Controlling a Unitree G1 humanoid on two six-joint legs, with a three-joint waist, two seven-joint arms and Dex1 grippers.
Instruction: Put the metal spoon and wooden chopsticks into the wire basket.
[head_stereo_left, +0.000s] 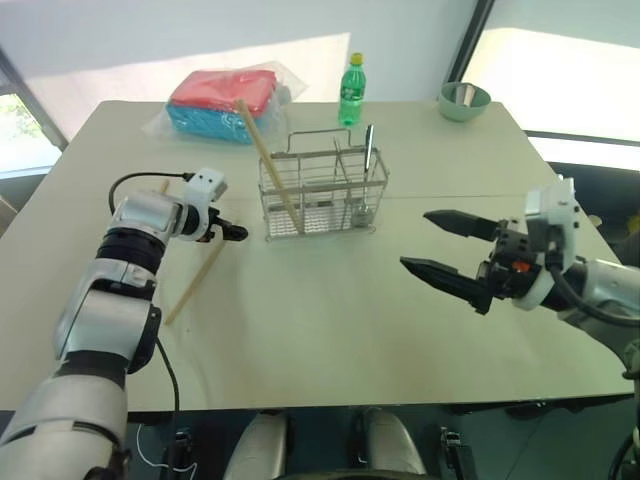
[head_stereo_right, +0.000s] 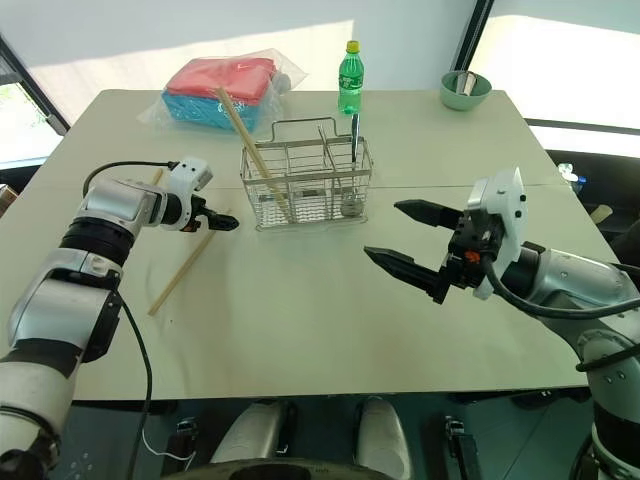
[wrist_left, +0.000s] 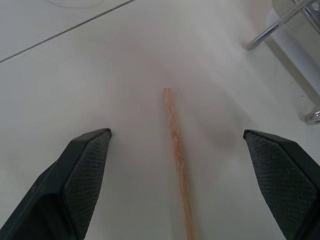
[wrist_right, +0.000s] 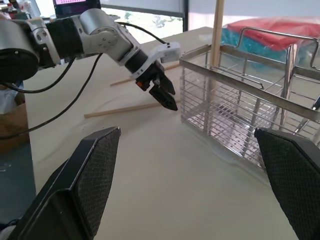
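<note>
Flat on the desk (head_stereo_left: 330, 330) at centre left, one of the wooden chopsticks (head_stereo_left: 196, 282) runs diagonally, its far tip toward the wire basket (head_stereo_left: 322, 190) and its near tip toward the lower left. Another chopstick (head_stereo_left: 268, 166) leans in the basket's left compartment, tipping to the upper left. Upright in the right compartment stands the metal spoon (head_stereo_left: 367, 152). Over the lying stick's far end, the left end effector (wrist_left: 175, 145) straddles it, spread wide and empty. At right, the right end effector (head_stereo_left: 440, 245) gapes, holding nothing.

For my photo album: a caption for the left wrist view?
Open left gripper poised over a wooden chopstick on the table.
</note>
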